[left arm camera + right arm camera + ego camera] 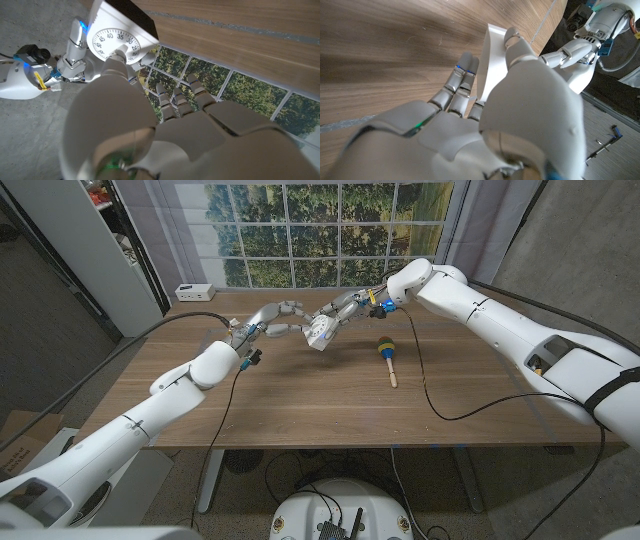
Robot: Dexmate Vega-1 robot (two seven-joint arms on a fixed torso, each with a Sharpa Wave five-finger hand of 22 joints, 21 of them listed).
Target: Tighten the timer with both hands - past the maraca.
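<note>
**A:** Both hands meet over the far middle of the wooden table, and between them sits the timer, a white box lifted off the wood and tilted, one corner dipping toward the tabletop.

**B:** Which way is the dial facing?

**A:** Toward the left hand. In the left wrist view the round face shows numerals thirty-five, forty, forty-five, and that hand's thumb lies right on the centre knob. Whether the fingers actually pinch it, I cannot tell.

**B:** And the right hand?

**A:** Wrapped on the white body from behind, thumb over the top edge, fingers along the side. That one grips it.

**B:** The maraca?

**A:** The maraca lies flat on the table, near the timer on the robot's right, dark head away from the robot, pale handle pointing back at the near edge.

**B:** The room?

**A:** A gridded window of green trees behind, grey floor, black cables trailing over the wood.
</note>
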